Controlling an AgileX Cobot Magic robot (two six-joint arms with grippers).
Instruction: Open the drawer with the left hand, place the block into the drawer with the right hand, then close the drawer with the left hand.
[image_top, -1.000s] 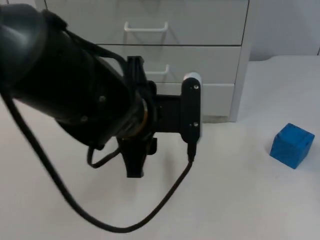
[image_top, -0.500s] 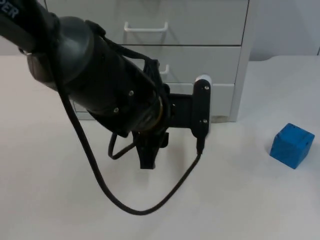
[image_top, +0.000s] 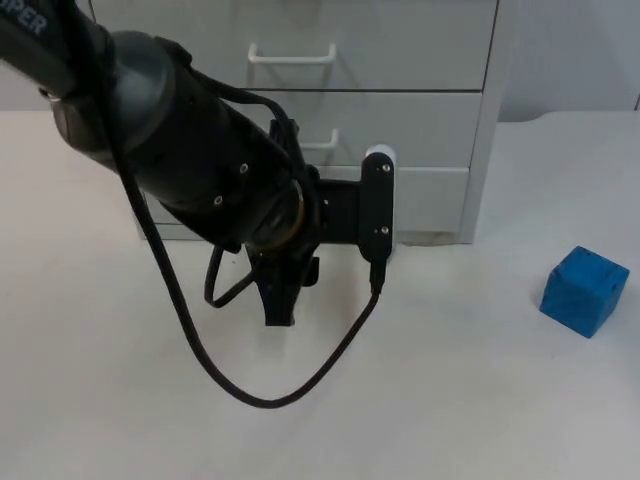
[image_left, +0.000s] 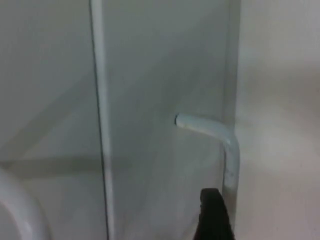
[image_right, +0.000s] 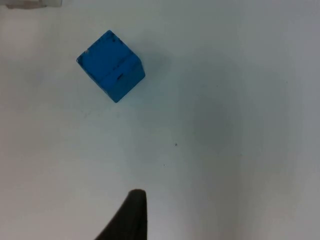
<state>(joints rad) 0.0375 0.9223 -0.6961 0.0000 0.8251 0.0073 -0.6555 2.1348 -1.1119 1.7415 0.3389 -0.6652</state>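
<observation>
The grey-white drawer cabinet (image_top: 400, 120) stands at the back of the table with its drawers shut and white handles (image_top: 291, 54) on their fronts. My left arm (image_top: 200, 160) reaches low in front of the lower drawers and hides part of them. In the left wrist view a black fingertip (image_left: 214, 215) sits just short of a white drawer handle (image_left: 227, 150), not touching it. The blue block (image_top: 583, 290) lies on the table to the right of the cabinet. In the right wrist view the blue block (image_right: 111, 65) lies well ahead of my right gripper's fingertip (image_right: 131, 215), which hangs above bare table.
The white table (image_top: 480, 400) runs open in front of the cabinet and around the block. The cabinet's right side wall (image_top: 488, 130) stands between the drawers and the block's side of the table.
My left arm has dropped away from the camera and moved in toward the cabinet, close to the lower drawer fronts. The blue block has not moved.
</observation>
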